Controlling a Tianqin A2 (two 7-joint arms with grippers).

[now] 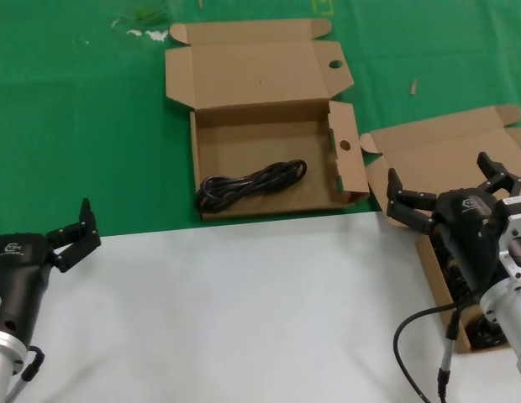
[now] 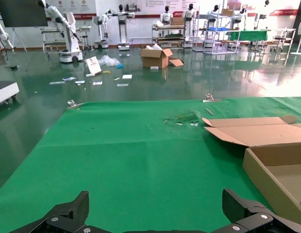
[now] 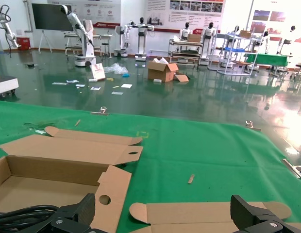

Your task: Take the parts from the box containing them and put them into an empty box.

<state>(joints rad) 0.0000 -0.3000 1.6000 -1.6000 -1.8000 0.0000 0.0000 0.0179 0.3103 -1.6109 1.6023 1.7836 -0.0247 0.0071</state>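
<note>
The wide shallow box with round holes [image 1: 269, 159] lies open at the middle of the green cloth, with a coiled black cable [image 1: 252, 183] inside it. The plain-lidded box [image 1: 449, 147] lies open at the right; my right arm hides most of its inside, where dark parts [image 1: 487, 333] show. My right gripper [image 1: 437, 168] is open and empty above that box's lid. In the right wrist view it [image 3: 165, 208] hangs over the plain lid [image 3: 199, 213], with the holed box [image 3: 58, 160] and cable [image 3: 19, 216] beside it. My left gripper [image 1: 76, 232] is open and empty at the near left.
Green cloth [image 1: 76, 126] covers the far half of the table and a white surface [image 1: 244, 319] the near half. A small wood chip [image 1: 414, 86] lies on the cloth. In the left wrist view my left gripper [image 2: 155, 201] faces bare cloth, with the holed box [image 2: 272, 160] alongside.
</note>
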